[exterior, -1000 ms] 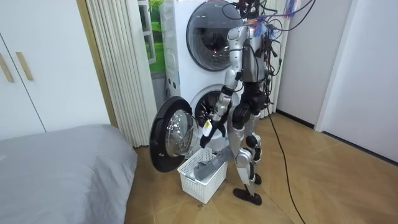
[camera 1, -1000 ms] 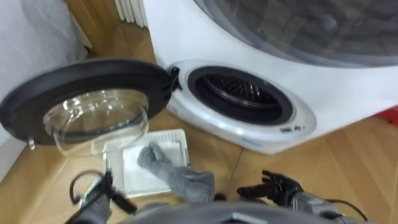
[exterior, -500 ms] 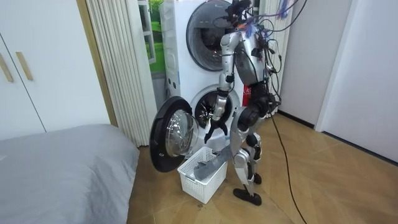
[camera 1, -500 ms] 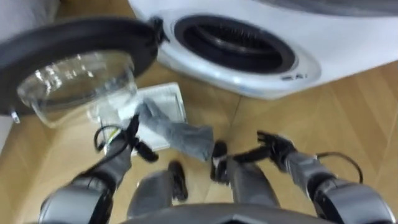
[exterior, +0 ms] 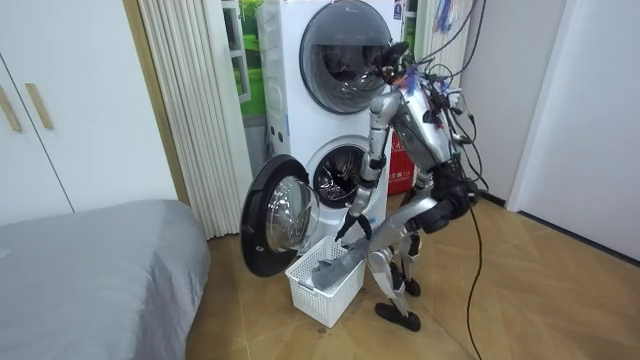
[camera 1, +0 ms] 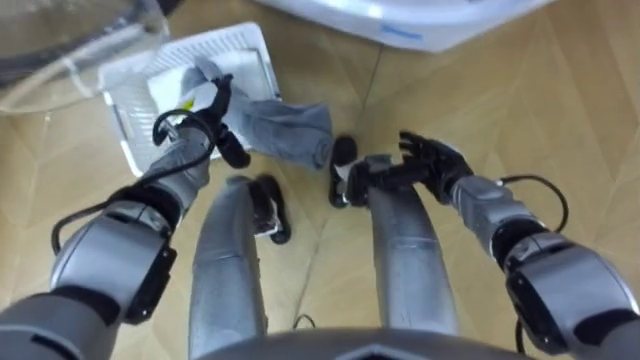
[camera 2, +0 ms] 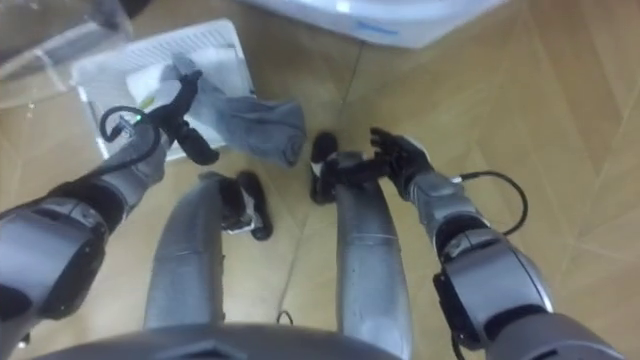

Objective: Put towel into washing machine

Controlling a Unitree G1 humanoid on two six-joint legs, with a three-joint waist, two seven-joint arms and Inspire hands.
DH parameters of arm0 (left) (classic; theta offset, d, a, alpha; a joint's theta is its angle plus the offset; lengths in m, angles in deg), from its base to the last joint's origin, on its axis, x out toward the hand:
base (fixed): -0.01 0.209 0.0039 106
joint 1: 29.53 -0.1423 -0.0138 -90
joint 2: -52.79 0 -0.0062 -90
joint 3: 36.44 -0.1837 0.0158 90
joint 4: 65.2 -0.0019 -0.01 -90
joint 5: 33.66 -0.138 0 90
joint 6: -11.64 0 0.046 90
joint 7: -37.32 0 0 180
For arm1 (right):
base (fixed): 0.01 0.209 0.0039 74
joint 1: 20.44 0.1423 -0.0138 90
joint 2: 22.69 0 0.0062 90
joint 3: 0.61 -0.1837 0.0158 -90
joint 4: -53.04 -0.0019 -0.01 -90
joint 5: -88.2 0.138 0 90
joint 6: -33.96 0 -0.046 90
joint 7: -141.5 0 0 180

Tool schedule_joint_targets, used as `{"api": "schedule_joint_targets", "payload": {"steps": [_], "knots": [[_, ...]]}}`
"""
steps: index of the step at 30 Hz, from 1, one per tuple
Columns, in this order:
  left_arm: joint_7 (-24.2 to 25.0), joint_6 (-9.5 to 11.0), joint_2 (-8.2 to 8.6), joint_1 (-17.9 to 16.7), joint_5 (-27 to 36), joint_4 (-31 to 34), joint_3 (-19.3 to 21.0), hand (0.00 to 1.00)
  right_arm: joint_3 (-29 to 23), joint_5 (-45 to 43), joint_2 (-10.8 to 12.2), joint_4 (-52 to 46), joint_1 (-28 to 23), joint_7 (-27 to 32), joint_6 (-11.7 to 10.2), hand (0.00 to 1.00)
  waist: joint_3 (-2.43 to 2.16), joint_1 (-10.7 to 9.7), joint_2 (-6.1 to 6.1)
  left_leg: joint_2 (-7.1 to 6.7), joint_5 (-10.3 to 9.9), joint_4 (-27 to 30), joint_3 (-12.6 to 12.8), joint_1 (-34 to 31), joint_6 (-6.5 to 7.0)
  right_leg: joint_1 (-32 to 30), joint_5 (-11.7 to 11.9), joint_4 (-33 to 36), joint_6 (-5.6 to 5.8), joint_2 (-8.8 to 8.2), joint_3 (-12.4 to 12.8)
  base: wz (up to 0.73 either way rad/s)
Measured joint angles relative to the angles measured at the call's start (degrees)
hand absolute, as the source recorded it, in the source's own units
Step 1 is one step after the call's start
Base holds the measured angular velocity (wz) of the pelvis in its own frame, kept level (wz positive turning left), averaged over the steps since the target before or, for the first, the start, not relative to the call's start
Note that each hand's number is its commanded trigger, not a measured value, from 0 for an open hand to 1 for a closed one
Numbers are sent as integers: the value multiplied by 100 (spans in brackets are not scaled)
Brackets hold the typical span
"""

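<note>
Draping basket [camera 1: 118, 110] rim, towel [camera 1: 290, 135] just beside left hand [camera 1: 205, 105].

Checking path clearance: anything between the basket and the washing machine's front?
No. The left eye view shows just bare wooden floor between the basket and the washing machine.

1. A white slatted basket [exterior: 318, 300] stands on the wooden floor [exterior: 520, 290]
2. A bed with a grey cover [exterior: 90, 270] lies at the room view's lower left
3. A pale pleated curtain [exterior: 190, 110] hangs beside white cupboard doors [exterior: 60, 100]
</note>
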Motion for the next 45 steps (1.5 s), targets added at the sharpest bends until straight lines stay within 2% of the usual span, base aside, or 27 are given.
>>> {"api": "schedule_joint_targets", "payload": {"steps": [3, 6, 8, 10, 13, 16, 19, 21, 22, 27, 35, 38, 45], "knots": [[-147, 31, -8, 8, -109, 1, -102, 0, 95, 341, -14, -139, -12, -6, -148, 0, -6, -35, -14, 99, -135, 415, -49, -342, -10, -322, -127, 349, -15, 14, -38, -3], [-280, 42, -71, 23, -140, 71, -187, 0, 174, 451, 2, -264, 41, -85, -283, 0, -13, -174, -60, 157, -253, 813, -167, -704, -46, -634, -226, 688, -87, 18, -112, -1], [-390, 95, -119, 37, -140, 71, -382, 0, 315, 452, 4, -335, 90, -111, -357, 0, -7, -240, -114, 208, -353, 1053, -237, -852, -85, -752, -284, 879, -155, 31, -177, -6], [-451, 134, -151, 54, -139, 71, -525, 0, 411, 477, 5, -381, 116, -132, -412, 0, -8, -311, -148, 219, -414, 1182, -288, -950, -87, -835, -324, 988, -203, 28, -222, -2], [-461, 159, -191, 58, -141, 72, -750, 0, 544, 471, 4, -457, 117, -170, -485, 0, -7, -338, -203, 334, -484, 1312, -325, -1055, -108, -908, -351, 1065, -251, 64, -285, -8], [-458, 207, -240, 54, -146, 72, -1010, 0, 720, 551, -8, -528, 106, -167, -588, 0, -4, -383, -210, 336, -545, 1397, -379, -1109, -129, -944, -376, 1123, -252, 80, -313, -7], [-436, 253, -231, 43, -143, 73, -1236, 0, 825, 705, -4, -555, 101, -169, -599, 0, -6, -415, -214, 355, -627, 1483, -382, -1133, -121, -977, -426, 1192, -233, 97, -310, -7], [-383, 253, -236, 30, -138, 72, -1269, 81, 831, 671, 13, -628, 96, -171, -600, 0, -11, -493, -227, 371, -636, 1492, -378, -1148, -105, -989, -431, 1196, -223, 96, -307, -3], [-328, 253, -225, 22, -138, 74, -1333, 100, 834, 647, 30, -639, 84, -178, -601, 0, -20, -512, -241, 384, -649, 1504, -375, -1147, -99, -989, -436, 1195, -215, 107, -307, -6], [-278, 288, -205, 5, -122, 80, -1534, 100, 844, 654, 35, -646, 78, -185, -607, 0, -25, -530, -254, 388, -687, 1531, -375, -1151, -75, -989, -454, 1211, -182, 117, -298, -2], [-286, 285, -413, 5, -123, 229, -1676, 100, 1016, 667, 38, -768, 33, -191, -656, 0, -57, -649, -310, 387, -715, 1617, -375, -1147, -33, -991, -474, 1280, -164, 111, -286, 0], [-272, 285, -413, -38, -135, 229, -1666, 100, 1044, 654, 41, -750, 22, -192, -655, 0, -81, -640, -358, 389, -730, 1642, -366, -1107, -27, -968, -479, 1309, -156, 121, -269, 0], [-118, 286, -397, -267, -129, 229, -1815, 100, 1412, 1104, 48, -753, -133, -162, -658, 0, -88, -603, -377, 384, -796, 1592, -349, -816, -56, -694, -520, 1275, -141, 130, -247, -1]]}}
